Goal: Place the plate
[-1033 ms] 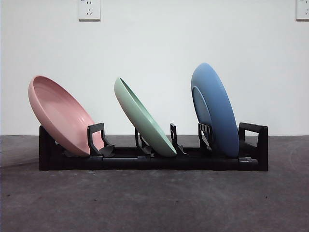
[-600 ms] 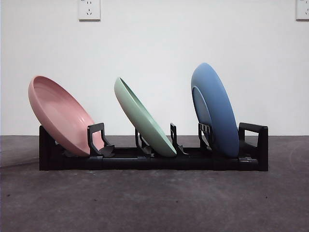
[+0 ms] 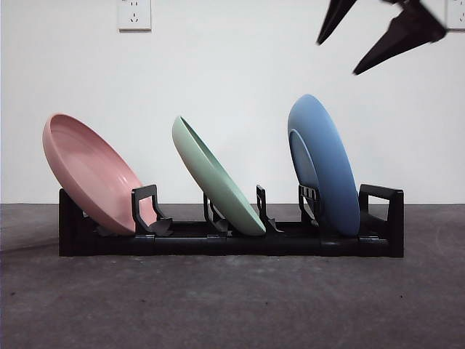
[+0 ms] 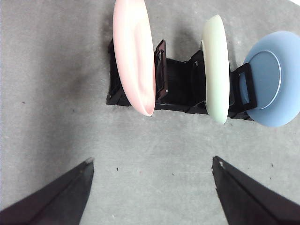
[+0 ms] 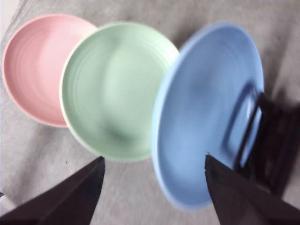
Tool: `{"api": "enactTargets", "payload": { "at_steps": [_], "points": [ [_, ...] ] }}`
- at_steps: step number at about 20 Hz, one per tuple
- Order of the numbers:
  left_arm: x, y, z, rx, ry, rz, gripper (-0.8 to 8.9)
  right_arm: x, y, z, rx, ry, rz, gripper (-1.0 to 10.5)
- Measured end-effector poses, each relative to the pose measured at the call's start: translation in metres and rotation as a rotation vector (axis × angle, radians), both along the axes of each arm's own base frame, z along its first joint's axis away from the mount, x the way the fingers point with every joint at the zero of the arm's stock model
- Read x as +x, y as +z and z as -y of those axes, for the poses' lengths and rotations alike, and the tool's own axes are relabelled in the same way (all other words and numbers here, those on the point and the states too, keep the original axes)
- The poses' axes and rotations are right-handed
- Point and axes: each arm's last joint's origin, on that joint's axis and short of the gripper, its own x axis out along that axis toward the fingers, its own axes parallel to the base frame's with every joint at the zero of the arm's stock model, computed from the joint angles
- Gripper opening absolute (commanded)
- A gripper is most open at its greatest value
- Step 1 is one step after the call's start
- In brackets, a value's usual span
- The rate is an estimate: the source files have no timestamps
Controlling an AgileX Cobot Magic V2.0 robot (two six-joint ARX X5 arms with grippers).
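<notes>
Nearest to the front camera is the bare dark grey desk (image 3: pixel 232 305), nothing loose on it. On it stands the long black plastic plate rack (image 3: pixel 218 243), and all three slots are filled: round pink plastic plate (image 3: pixel 87 171) at one end, pale green round plate (image 3: pixel 214 178) in the middle, blue round plate (image 3: pixel 327 163) at the other end, all leaning the same way. Behind is a white wall with a socket (image 3: pixel 134 13).

My right hand (image 3: pixel 363 40) hangs high above the blue plate end, well clear of it, jaws spread apart and holding nothing. Its wrist view is blurred, but the blue plate (image 5: pixel 206 117) sits closest under it, green plate (image 5: pixel 115 91) and pink plate (image 5: pixel 35 65) beyond. My left hand (image 4: pixel 152 187) hovers over bare desk on the near side of the rack (image 4: pixel 180 86), jaws wide apart, empty, well apart from the plates.

Step, as I judge it: this is an approach to the blue plate. No plate is in hand and the rack looks full, and placing has not begun.

Next move: bring the right hand down to the blue rim and close on it carefully, since that plate stands steepest and a knock could tip it out of its slot.
</notes>
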Motion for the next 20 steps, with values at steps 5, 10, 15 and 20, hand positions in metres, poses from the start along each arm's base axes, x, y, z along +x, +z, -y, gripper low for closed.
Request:
{"api": "enactTargets", "payload": {
  "at_steps": [5,10,15,20],
  "points": [
    [0.0,0.0,0.0,0.009,-0.009,0.005,4.04,0.028,-0.02,-0.017,-0.022,0.042,-0.039,2.8],
    [0.0,0.0,0.0,0.009,-0.009,0.005,4.04,0.039,-0.036,-0.034,-0.029,0.081,-0.052,1.5],
    [0.0,0.0,0.0,0.009,-0.009,0.001,4.04,0.04,-0.04,-0.037,-0.033,0.087,-0.066,0.1],
    [0.0,0.0,0.0,0.009,-0.009,0.001,4.04,0.037,-0.028,-0.037,-0.019,0.103,-0.091,0.1]
  ]
}}
